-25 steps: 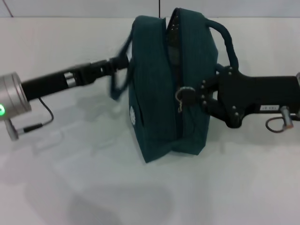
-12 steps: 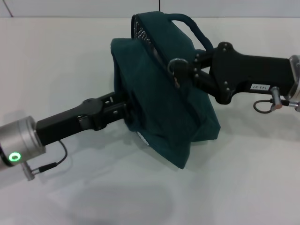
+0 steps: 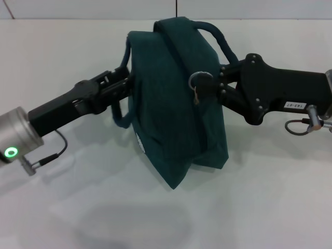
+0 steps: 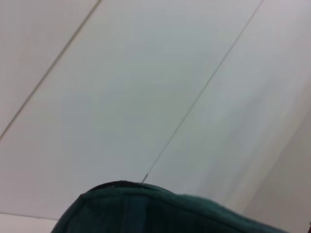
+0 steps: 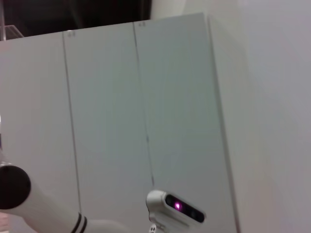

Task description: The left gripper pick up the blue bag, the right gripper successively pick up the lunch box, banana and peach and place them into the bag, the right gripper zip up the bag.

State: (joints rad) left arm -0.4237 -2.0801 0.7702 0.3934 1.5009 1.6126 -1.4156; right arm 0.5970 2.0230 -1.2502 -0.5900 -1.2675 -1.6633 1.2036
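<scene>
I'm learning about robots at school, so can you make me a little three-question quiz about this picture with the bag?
1. True or false: the blue bag is lying flat on the table.
2. Which pincer is at the zipper pull? A) left pincer B) right pincer C) neither
3. Fill in: the left pincer holds the bag by its ____.

Key:
1. False. It hangs in the air between the two arms, and its shadow falls on the table below.
2. B. The right pincer reaches in from the right, at the metal ring.
3. Handle; the strap loops around the left pincer's tip.
</scene>
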